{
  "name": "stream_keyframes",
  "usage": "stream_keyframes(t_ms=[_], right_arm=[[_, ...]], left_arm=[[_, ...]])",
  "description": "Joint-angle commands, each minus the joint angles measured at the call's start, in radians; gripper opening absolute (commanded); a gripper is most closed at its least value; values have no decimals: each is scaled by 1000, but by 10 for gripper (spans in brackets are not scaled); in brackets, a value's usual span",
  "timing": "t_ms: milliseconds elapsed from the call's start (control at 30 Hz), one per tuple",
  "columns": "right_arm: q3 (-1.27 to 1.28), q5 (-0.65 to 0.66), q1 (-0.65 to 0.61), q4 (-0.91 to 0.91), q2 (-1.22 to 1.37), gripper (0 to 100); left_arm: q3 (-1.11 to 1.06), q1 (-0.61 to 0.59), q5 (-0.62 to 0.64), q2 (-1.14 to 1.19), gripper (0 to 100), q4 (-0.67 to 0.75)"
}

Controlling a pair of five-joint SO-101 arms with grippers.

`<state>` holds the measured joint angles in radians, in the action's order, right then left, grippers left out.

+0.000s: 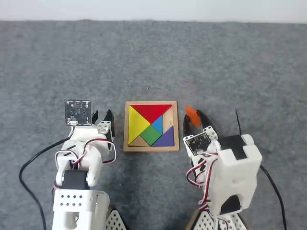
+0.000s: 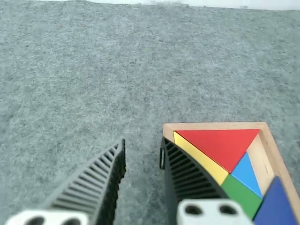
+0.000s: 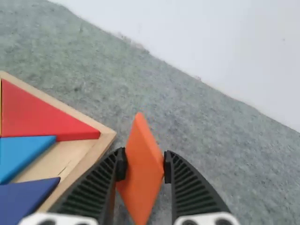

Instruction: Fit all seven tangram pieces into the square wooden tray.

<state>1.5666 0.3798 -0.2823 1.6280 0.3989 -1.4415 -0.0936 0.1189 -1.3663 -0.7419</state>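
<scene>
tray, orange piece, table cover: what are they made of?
The tray looks like pale bare wood, with a matte tan rim and floor. The orange piece is flat with a smooth, even colour, so it is likely painted wood, though it could be plastic. The table cover is grey felt or short-pile carpet with a fuzzy, mottled surface.

Orange piece [image 3: 140, 166]; grey carpet [image 1: 144, 57]; light wooden tray [image 1: 151, 149].

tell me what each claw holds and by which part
The right claw grips the flat orange tangram piece by its two side edges; left claw holds nothing.
</scene>
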Motion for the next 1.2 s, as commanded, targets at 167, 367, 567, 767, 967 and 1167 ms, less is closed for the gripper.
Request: stream_keyframes(t_ms=[167, 367, 567, 767, 967, 1167], right_arm=[[12, -12, 15, -334, -278, 6], [38, -11, 16, -599, -489, 9], [103, -11, 15, -725, -639, 72], [101, -11, 7, -895, -753, 192], [98, -14, 5, -1072, -872, 195], [98, -18, 5, -1213, -975, 191]], left_arm=[[7, -8, -9, -17, 126, 3], [7, -9, -9, -18, 126, 3], [7, -9, -9, -18, 126, 3], [7, -11, -9, -18, 126, 3], [7, -11, -9, -18, 126, 3], [7, -11, -9, -18, 126, 3]])
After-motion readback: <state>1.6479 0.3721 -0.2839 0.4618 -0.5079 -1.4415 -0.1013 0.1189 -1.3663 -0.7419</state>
